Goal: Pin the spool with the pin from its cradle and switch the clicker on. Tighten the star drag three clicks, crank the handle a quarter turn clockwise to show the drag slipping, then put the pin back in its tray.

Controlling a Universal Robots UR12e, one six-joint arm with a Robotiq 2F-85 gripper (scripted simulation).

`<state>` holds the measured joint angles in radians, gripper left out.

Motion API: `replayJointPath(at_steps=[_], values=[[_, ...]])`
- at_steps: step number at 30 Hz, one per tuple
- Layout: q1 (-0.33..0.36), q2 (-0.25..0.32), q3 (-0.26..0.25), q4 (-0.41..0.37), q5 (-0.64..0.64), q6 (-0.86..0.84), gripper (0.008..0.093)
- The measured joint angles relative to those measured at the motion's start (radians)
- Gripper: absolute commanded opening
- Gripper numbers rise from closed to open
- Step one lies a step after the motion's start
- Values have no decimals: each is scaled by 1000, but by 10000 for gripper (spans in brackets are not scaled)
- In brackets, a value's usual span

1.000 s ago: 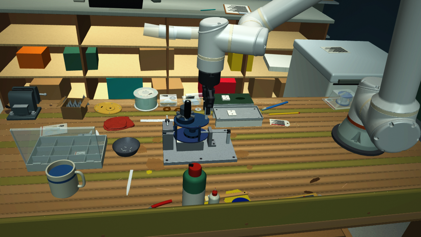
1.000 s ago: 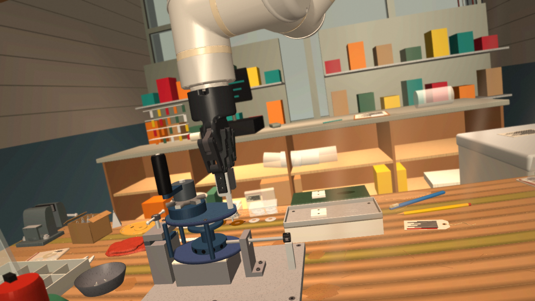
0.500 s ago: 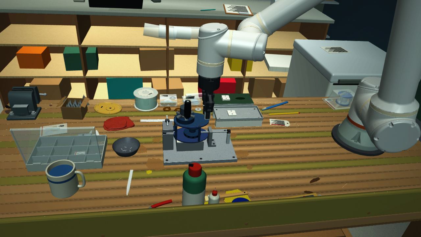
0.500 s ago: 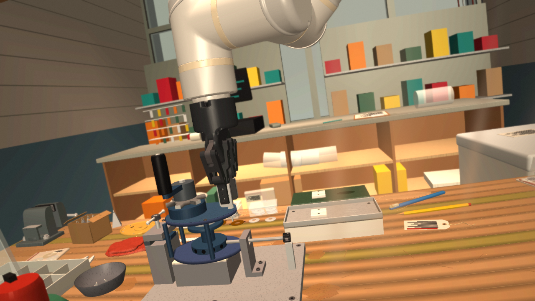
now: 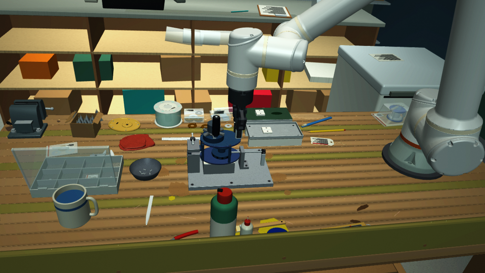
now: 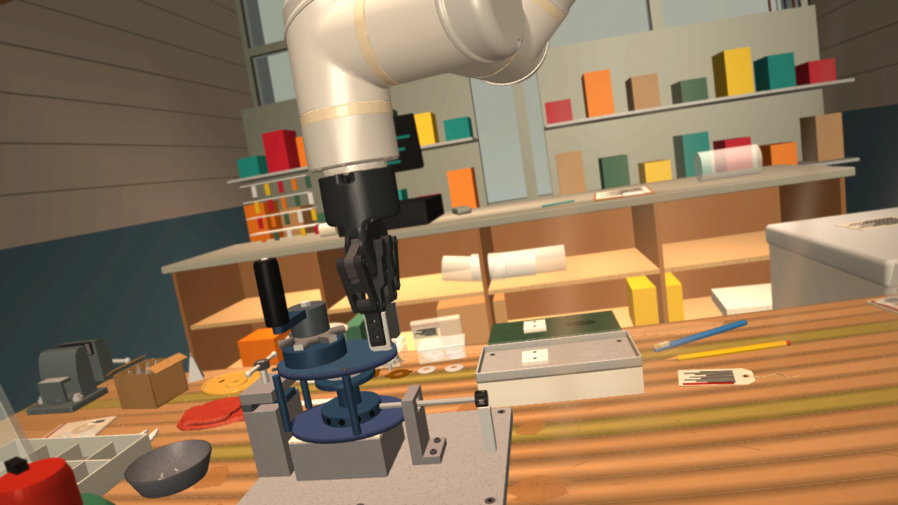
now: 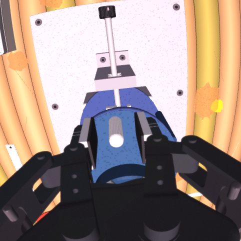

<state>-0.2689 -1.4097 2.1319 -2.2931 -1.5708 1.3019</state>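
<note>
The small ridged clicker knob (image 7: 115, 131) on the reel's upper blue plate shows only in the wrist camera; my fingers hide it from the side cameras. My gripper (image 7: 115, 140) (image 5: 239, 130) (image 6: 379, 336) is open and empty, pointing down at the back right rim of the upper plate (image 5: 218, 138) (image 6: 336, 361), with the knob between its fingers. The steel pin (image 7: 112, 53) (image 6: 433, 402) with a black knurled head runs through its bracket into the blue spool hub (image 5: 218, 154). The black crank handle (image 5: 215, 125) (image 6: 270, 299) stands upright above the star drag (image 6: 308, 339).
Behind the reel a grey lidded tray (image 5: 273, 133) lies on the bench, with shelving of coloured boxes beyond. A dark bowl (image 5: 145, 168), a compartment box (image 5: 73, 171) and a mug (image 5: 73, 204) sit left; a green bottle (image 5: 223, 212) stands in front.
</note>
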Motion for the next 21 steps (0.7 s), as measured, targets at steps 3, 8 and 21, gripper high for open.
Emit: replayJointPath(at_steps=[3, 8, 21], values=[[0, 0, 0, 0, 0, 0, 380], [0, 0, 0, 0, 0, 0, 380], [0, 0, 0, 0, 0, 0, 350]])
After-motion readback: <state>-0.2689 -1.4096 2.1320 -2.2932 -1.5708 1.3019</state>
